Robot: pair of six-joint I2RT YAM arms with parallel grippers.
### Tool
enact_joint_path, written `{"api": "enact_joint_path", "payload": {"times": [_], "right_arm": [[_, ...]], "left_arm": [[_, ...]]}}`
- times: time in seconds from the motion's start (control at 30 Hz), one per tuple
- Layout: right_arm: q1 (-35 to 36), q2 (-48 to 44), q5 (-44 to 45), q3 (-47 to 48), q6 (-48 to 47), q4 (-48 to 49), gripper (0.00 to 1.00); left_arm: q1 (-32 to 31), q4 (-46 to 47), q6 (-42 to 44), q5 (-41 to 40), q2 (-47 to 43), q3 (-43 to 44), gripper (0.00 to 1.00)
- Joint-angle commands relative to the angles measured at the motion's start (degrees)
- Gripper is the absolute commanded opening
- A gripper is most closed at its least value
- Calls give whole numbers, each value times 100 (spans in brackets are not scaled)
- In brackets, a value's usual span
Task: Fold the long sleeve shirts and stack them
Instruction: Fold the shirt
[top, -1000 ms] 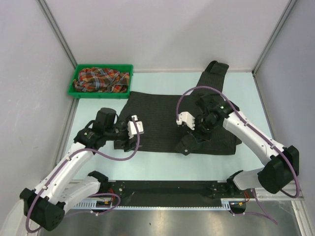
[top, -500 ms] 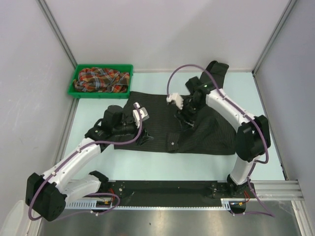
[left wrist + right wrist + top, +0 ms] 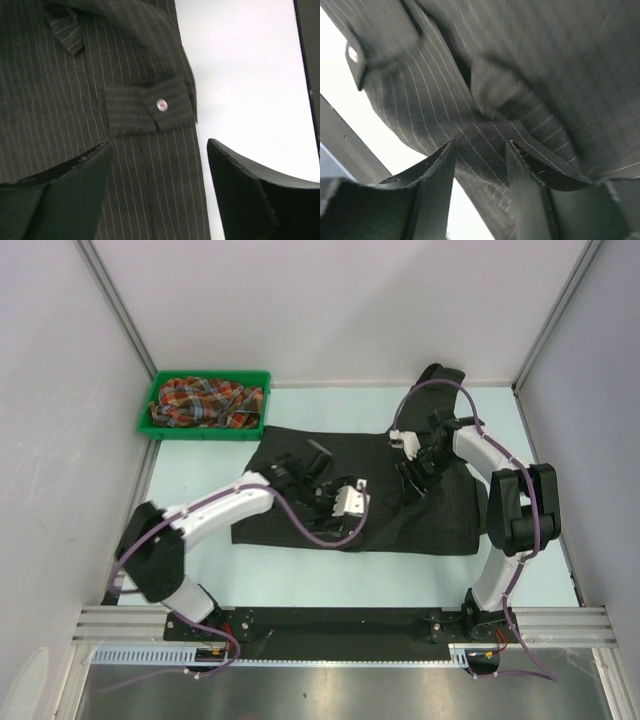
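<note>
The black pinstriped shirt (image 3: 440,525) lies spread on the table's middle, one part running to the back wall. My left gripper (image 3: 352,510) hovers open over its front edge. The left wrist view shows the jaws (image 3: 160,170) apart over striped cloth, just short of a buttoned cuff (image 3: 161,105). My right gripper (image 3: 412,472) sits on the shirt's right half. In the right wrist view it (image 3: 480,165) is closing on a raised fold of the black shirt (image 3: 485,90). The plaid shirt (image 3: 205,400) lies crumpled in the green bin.
The green plastic bin (image 3: 150,430) stands at the back left corner. Bare pale table (image 3: 520,440) lies right of the shirt and along its front. A metal frame post (image 3: 545,330) rises at the back right.
My left arm has stretched rightward across the shirt to its front edge. My right gripper has moved slightly toward the back, carrying shirt fabric; the sleeve cuff has shifted left.
</note>
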Motion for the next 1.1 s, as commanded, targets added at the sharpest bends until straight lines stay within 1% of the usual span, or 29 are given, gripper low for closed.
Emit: {"api": "enact_joint_path", "payload": {"times": [0.0,0.03,0.07,0.1,0.13,0.17,0.2,0.23,0.3,0.4,0.5,0.57,0.6,0.67,0.77,0.8,0.9,0.93,0.97,1.0,1.07], "right_arm": [[-182,-383,125,-640,-6,116,48],[-182,-446,134,-755,-15,125,47],[-182,-525,116,-843,-15,142,47],[-182,-630,108,-1009,20,195,46],[-182,-684,99,-1089,55,239,46],[-191,-728,81,-1160,90,265,46],[-191,-754,64,-1239,108,344,46],[-182,-807,37,-1396,169,388,45],[-191,-816,37,-1529,213,502,45],[-261,-763,-24,-1670,318,608,45],[-393,-746,-173,-1662,407,652,45],[-445,-754,-253,-1592,468,652,46],[-455,-763,-305,-1565,477,661,47],[-455,-755,-332,-1486,503,635,48],[-463,-754,-332,-1416,503,600,50],[-472,-772,-315,-1381,503,591,50],[-498,-807,-288,-1293,512,582,53],[-499,-816,-288,-1275,521,582,53],[-499,-825,-288,-1240,521,582,53],[-516,-842,-297,-1196,530,565,53],[-525,-851,-297,-1161,556,564,54]], "left_arm": [[-88,12,-639,37,839,932,79],[-88,510,-1601,2,944,942,78],[-88,776,-2107,-295,1006,925,77],[-97,1031,-3078,-463,1120,847,78],[-123,1277,-3488,-734,1173,820,78],[-158,1340,-3788,-1198,1313,828,77],[-202,1358,-4052,-1351,1375,828,77],[-220,1428,-4507,-1535,1428,828,77],[-368,1464,-4791,-2105,1577,819,77],[-553,1578,-5064,-2704,1692,775,78],[-694,1727,-5074,-3056,1780,653,79],[-712,1807,-5074,-3136,1841,609,78],[-729,1807,-5239,-3189,1868,608,76],[-782,1789,-5250,-3285,1938,608,73],[-791,1701,-5232,-3330,1903,573,61],[-791,1623,-5189,-3330,1877,565,53],[-782,1447,-5188,-3330,1824,582,41],[-782,1420,-5206,-3330,1815,582,41],[-774,1394,-5223,-3191,1754,573,44],[-774,1394,-5249,-3120,1710,565,51],[-782,1481,-5311,-2866,1561,425,60]]}}
